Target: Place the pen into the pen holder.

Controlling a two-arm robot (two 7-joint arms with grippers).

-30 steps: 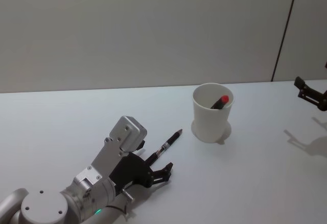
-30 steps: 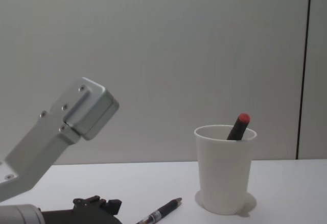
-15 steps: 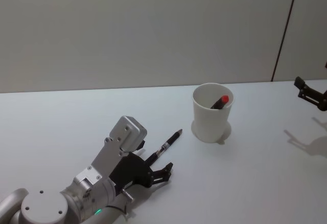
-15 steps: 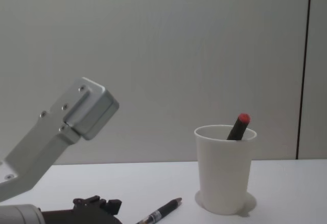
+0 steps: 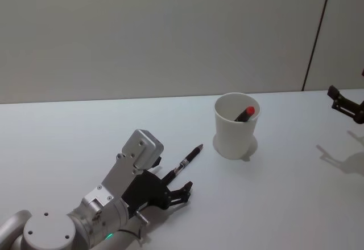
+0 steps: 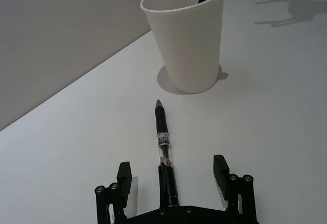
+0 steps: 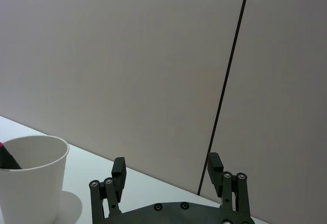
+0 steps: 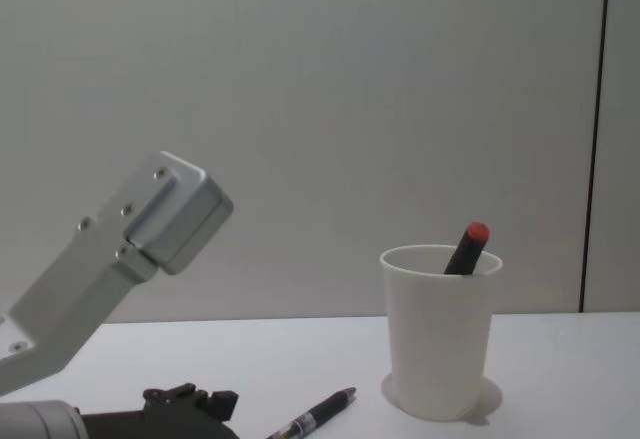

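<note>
the pen (image 5: 188, 159) lies flat on the white desk (image 5: 68, 136), toward the near edge and left of the pen holder (image 5: 235, 127), with its tip turned toward the cup and a gap of bare desk between them. the left gripper (image 5: 179, 180) sits low over the desk at the pen's rear end. its fingers (image 6: 124, 172) are spread wide, one on each side of the barrel, and neither touches it in the left wrist view. the pen holder, a plain white paper cup, stands upright closer to the far edge, about midway along it. a dark pen with a red cap (image 5: 245, 113) leans inside it, its cap poking just above the rim. the right gripper (image 5: 344, 104) hangs in the air over the right edge of the desk, well apart from the cup, its fingers (image 7: 118, 167) spread with nothing between them.
</note>
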